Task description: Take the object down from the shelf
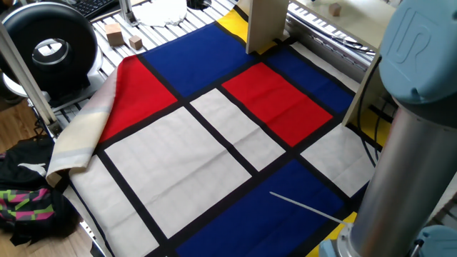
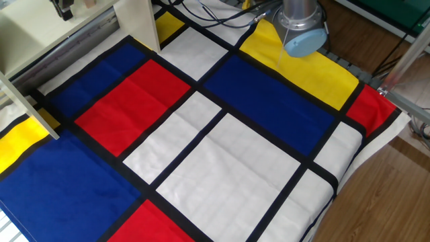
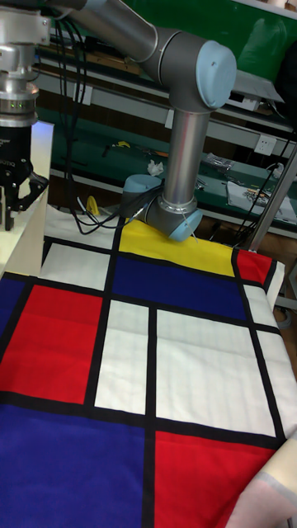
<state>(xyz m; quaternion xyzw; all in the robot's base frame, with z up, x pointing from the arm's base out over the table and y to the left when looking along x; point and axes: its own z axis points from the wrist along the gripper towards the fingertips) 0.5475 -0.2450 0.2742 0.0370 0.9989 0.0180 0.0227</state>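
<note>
The object, a tiny tan block (image 1: 334,8), lies on the board of the cream shelf (image 1: 265,25) at the top edge of one fixed view. In the other fixed view the block (image 2: 89,3) sits just right of my gripper (image 2: 64,9), apart from it, above the shelf's upright panel (image 2: 134,23). Seen from the tall fixed view, my gripper (image 3: 18,206) hangs at the far left beside the shelf panel (image 3: 31,231), open, with nothing between its fingers. The block is hidden there.
A cloth of red, blue, white and yellow fields (image 1: 214,143) covers the table. Two wooden cubes (image 1: 113,32) lie on the slats at the back left, next to a black round device (image 1: 50,46). My arm's column (image 1: 414,143) fills the right side.
</note>
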